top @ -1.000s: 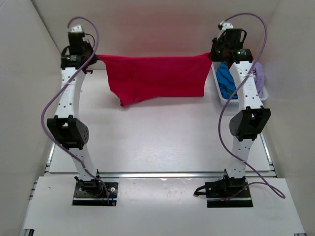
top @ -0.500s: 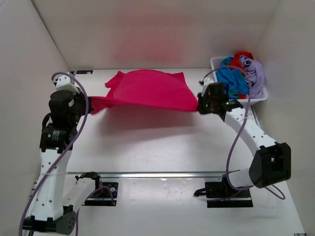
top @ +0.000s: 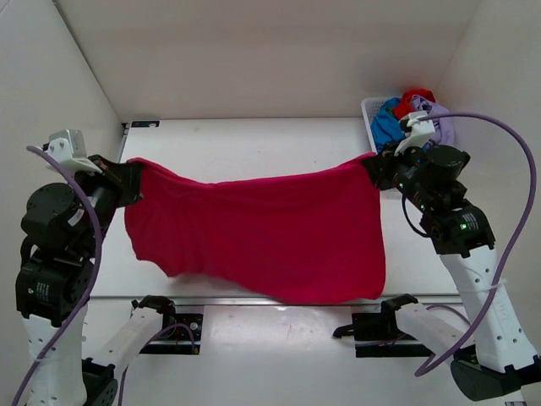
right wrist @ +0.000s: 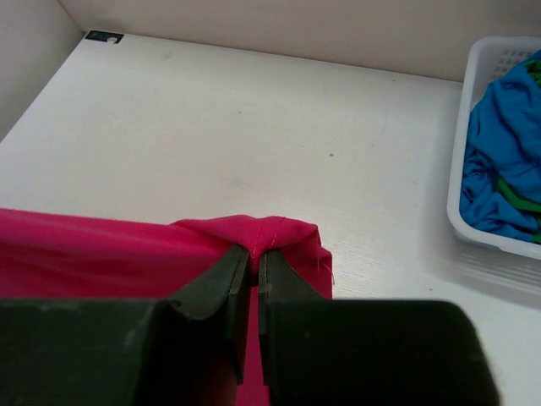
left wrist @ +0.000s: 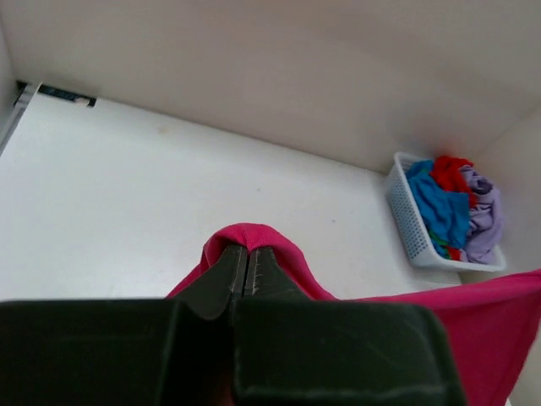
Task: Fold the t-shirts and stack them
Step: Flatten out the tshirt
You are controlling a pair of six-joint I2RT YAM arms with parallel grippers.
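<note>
The magenta-pink t-shirt hangs stretched in the air between my two grippers, high above the table. My left gripper is shut on its left top corner; the cloth bunches over the fingertips in the left wrist view. My right gripper is shut on its right top corner, with a seam pinched between the jaws in the right wrist view. Blue, red and pale lavender t-shirts lie heaped in the basket.
The white slatted basket stands at the table's back right corner; it also shows in the left wrist view and the right wrist view. White walls close in the table on the left, back and right.
Both arms have swung the pink shirt from the back of the table up and toward the near edge. It now hangs spread wide and flat between the grippers.
</note>
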